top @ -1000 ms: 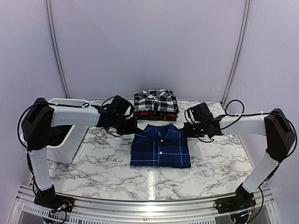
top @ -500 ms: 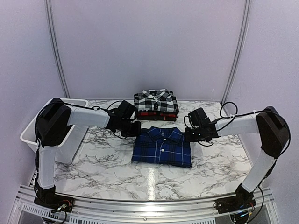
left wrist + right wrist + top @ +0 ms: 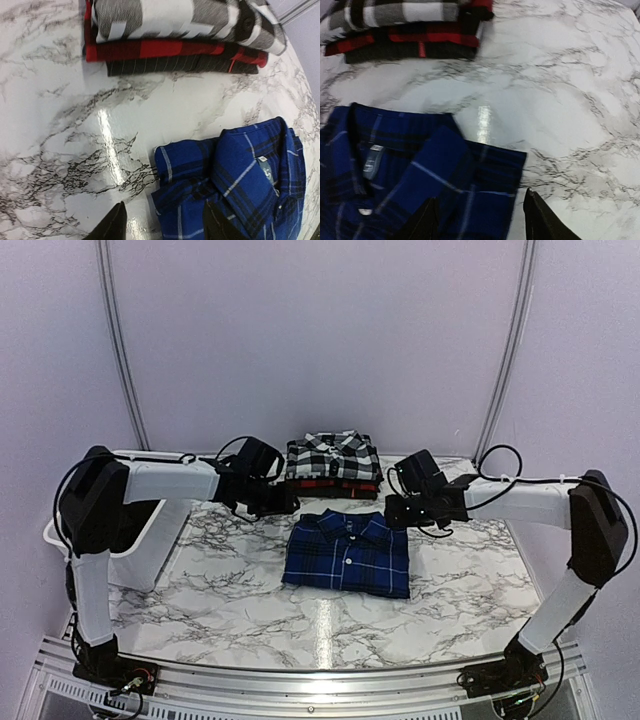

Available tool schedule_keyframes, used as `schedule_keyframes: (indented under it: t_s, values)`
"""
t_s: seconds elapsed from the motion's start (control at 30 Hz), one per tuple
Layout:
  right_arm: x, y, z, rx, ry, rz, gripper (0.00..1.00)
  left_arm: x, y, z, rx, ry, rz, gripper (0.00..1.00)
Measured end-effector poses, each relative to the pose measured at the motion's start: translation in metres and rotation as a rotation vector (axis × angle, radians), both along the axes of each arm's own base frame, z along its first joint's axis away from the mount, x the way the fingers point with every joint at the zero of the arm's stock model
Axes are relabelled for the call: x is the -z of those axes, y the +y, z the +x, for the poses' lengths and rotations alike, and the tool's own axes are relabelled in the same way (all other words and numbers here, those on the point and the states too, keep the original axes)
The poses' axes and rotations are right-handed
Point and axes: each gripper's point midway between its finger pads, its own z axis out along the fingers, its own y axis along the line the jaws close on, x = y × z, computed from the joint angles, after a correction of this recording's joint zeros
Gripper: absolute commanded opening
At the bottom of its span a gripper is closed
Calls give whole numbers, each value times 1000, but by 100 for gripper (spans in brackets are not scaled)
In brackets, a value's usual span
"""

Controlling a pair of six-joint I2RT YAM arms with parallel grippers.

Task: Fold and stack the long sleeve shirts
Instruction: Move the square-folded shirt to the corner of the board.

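Observation:
The blue plaid long sleeve shirt [image 3: 347, 555] lies folded, collar toward the back, in the middle of the marble table [image 3: 230, 610]. Behind it sits a stack: the black-and-white check shirt [image 3: 333, 457] on top of the red-and-black one [image 3: 335, 483]. My left gripper [image 3: 286, 506] hovers open above the blue shirt's back left corner [image 3: 185, 160], with its left finger [image 3: 114, 225] over bare marble. Over the back right corner [image 3: 495, 170] hangs my right gripper [image 3: 392, 512], also open, nothing pinched. Both wrist views show the stack [image 3: 190, 20] [image 3: 395, 12] beyond the blue shirt.
A white plastic tub [image 3: 152, 540] stands at the table's left edge under the left arm. A dark striped layer [image 3: 180, 65] lies at the bottom of the stack. Bare marble [image 3: 560, 100] separates the blue shirt from the stack.
Both grippers were shut on the blue shirt's back corners and have opened, and the right one has risen slightly. The shirt now lies flat, released, a little farther back than a second ago.

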Motion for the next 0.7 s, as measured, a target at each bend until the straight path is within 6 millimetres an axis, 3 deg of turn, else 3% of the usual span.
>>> schedule_keyframes:
  t_s: [0.07,0.17,0.23,0.3,0.4,0.53,0.7]
  values:
    - [-25,30,0,-47,-51,35,62,-21,5,-2,-4,-31,-16,62]
    - [-44,79,-9,-127,-87,76,66,-44,12,-5,-11,-65,-33,69]
    - [-41,109,-12,-166,-83,81,69,-51,16,-5,-15,-76,-38,71]
    - [-25,134,-15,-196,-60,56,71,-51,19,-4,-20,-71,-41,74]
    - [11,152,-18,-209,-15,-15,71,-46,30,0,-38,-56,-35,75]
    - [62,150,-28,-200,49,-117,72,-45,40,6,-59,-50,-36,78]
    - [66,150,-29,-177,32,-115,72,-43,43,7,-61,-42,-38,78]
